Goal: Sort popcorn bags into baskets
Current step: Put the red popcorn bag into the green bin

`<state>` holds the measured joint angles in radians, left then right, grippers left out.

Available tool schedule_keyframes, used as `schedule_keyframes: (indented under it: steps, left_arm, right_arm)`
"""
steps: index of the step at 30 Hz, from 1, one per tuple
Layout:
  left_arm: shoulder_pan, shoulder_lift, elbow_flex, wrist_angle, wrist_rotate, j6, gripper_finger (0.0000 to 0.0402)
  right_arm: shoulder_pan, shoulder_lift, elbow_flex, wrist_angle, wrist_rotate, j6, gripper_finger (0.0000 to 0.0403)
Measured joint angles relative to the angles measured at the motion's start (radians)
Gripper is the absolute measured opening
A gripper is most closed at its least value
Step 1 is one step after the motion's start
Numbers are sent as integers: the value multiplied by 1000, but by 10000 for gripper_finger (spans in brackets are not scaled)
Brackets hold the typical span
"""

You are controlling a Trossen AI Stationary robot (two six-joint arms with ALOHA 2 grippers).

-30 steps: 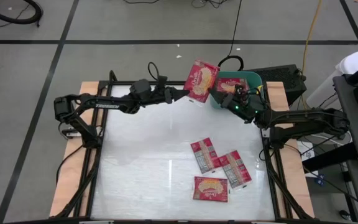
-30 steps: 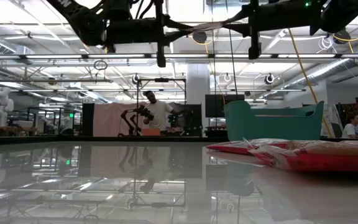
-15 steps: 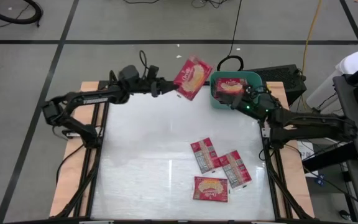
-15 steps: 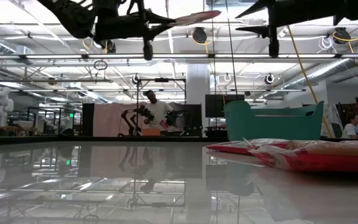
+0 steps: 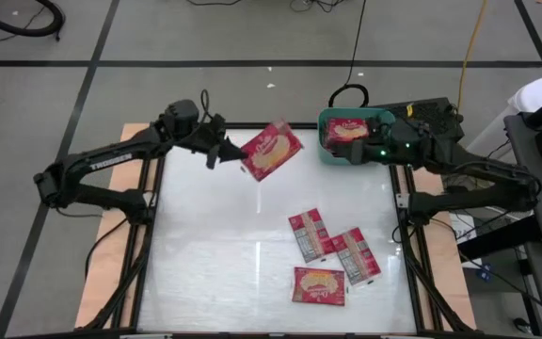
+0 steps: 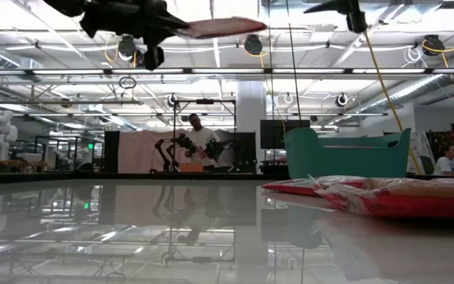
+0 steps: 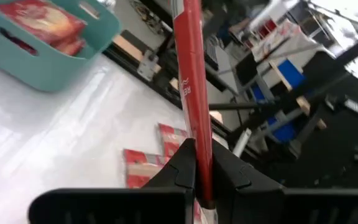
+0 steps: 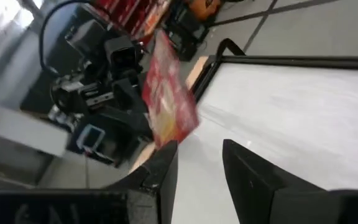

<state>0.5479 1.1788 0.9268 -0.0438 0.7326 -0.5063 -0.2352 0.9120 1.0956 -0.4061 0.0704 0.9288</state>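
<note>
Popcorn bags are partly sorted, I judge, with most of the visible work left. Starting at nine o'clock, the left arm reaches in over the bench [image 5: 205, 245], and the left gripper [image 5: 222, 151] is clamped narrow on the edge of one red popcorn bag [image 5: 271, 151], held in the air above the bench at about eleven o'clock; in the left wrist view that bag [image 7: 191, 93] stands edge-on between the fingers. Lower down, at about five o'clock, three popcorn bags [image 5: 332, 256] lie flat on the bench, touching or overlapping, two of them showing grey-white backs. At one o'clock sits the teal basket [image 5: 326, 151], with at least one bag [image 5: 348, 130] already inside. Above it, reaching in over its right rim, hovers the right gripper [image 5: 376, 151], with its fingers [image 8: 166, 168] parted and nothing between them. By my count, one or two bags are in, one is in hand, and three wait on the bench.
</note>
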Motion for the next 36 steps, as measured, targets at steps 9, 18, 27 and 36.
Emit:
schedule_keyframes:
  steps: [9,18,27,36]
  left_arm:
    - [-123,-52,0,-51,0,28,21]
    - [-231,-54,0,-82,-23,19,23]
    - [-262,-54,0,-134,-89,32,24]
    - [-264,-54,0,-131,-192,40,25]
  right_arm:
    - [0,141,113,1,-133,-124,129]
    - [2,228,113,50,-315,-152,186]
    - [11,251,113,65,-409,-157,191]
    - [55,288,110,67,-355,-194,187]
